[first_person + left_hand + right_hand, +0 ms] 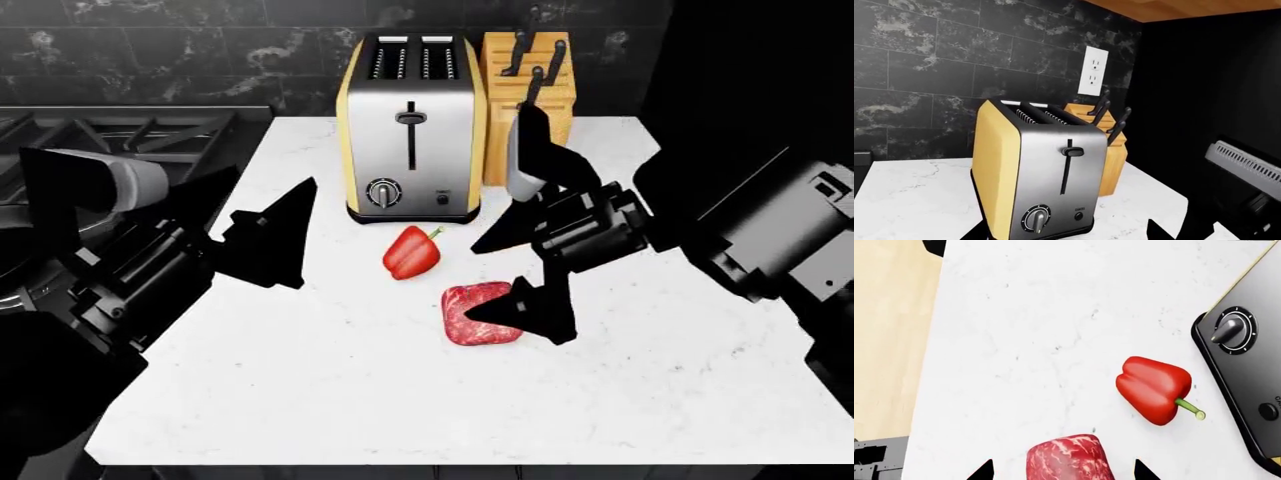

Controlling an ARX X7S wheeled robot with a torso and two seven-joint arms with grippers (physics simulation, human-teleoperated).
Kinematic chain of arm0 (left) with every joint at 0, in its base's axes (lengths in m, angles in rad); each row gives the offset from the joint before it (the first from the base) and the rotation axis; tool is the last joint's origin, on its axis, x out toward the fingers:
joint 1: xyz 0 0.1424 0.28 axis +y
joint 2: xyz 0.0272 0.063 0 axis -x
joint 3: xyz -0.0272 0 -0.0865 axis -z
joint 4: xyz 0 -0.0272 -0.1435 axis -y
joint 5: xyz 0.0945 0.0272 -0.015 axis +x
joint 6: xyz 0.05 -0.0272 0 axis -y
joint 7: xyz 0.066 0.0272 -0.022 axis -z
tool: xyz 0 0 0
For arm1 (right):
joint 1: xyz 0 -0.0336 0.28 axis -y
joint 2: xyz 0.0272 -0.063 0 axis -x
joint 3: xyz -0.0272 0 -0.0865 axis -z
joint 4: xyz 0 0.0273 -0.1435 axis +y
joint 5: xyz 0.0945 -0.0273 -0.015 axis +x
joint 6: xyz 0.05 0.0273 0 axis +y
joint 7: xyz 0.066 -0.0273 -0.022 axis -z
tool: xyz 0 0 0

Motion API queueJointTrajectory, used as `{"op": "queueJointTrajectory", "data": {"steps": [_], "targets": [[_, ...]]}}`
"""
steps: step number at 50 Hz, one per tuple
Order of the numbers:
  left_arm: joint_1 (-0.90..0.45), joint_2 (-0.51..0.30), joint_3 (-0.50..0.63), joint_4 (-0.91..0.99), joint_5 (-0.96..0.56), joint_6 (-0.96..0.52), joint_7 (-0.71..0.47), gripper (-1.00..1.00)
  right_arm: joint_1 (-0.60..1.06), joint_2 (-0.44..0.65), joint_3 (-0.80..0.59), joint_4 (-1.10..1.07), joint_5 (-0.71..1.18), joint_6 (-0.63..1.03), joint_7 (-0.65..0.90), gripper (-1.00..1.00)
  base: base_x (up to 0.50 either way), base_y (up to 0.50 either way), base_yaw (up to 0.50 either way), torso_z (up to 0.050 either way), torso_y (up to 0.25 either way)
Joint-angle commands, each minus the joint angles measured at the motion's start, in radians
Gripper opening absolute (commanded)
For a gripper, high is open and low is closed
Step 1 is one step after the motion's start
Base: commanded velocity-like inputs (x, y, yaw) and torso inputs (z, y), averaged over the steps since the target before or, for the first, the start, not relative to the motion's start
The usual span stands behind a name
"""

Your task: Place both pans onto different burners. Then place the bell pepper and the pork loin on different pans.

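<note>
The red bell pepper [411, 252] [1153, 388] lies on the white counter just in front of the toaster. To its right lies the pork loin [483, 318] [1069, 460], a marbled red slab. My right gripper [470, 283] [1062, 473] is open, one fingertip on each side of the pork loin and neither touching it. My left gripper [274, 190] [1069, 233] is open and holds nothing; it points at the toaster from the left. Burner grates [120, 130] show at the far left. A pan shows in part there, behind my left arm.
A yellow and steel toaster [408, 125] [1044, 175] stands at the back of the counter [334, 380], with a wooden knife block [529, 90] [1111, 150] beside it. A black tiled wall with an outlet [1093, 70] rises behind them. The counter's front edge is near.
</note>
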Motion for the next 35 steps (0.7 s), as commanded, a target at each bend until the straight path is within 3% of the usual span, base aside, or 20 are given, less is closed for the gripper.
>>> {"op": "queueJointTrajectory", "data": {"steps": [1, 9, 35], "targets": [[0.001, -0.001, -0.001, -0.003, -0.002, 0.004, 0.001, 1.00, -0.001, -0.014, -0.028, 0.033, -0.031, -0.008, -0.005, 1.00, 0.00, 0.00, 0.00, 0.000, 0.000], [0.005, -0.004, 0.000, 0.008, -0.005, 0.005, 0.004, 1.00, -0.018, -0.088, -0.065, 0.186, -0.089, -0.095, -0.048, 1.00, 0.00, 0.00, 0.00, 0.000, 0.000], [0.011, -0.009, 0.000, 0.020, -0.016, 0.009, 0.008, 1.00, -0.045, -0.108, -0.104, 0.211, -0.110, -0.103, -0.061, 1.00, 0.00, 0.00, 0.00, 0.000, 0.000]]}}
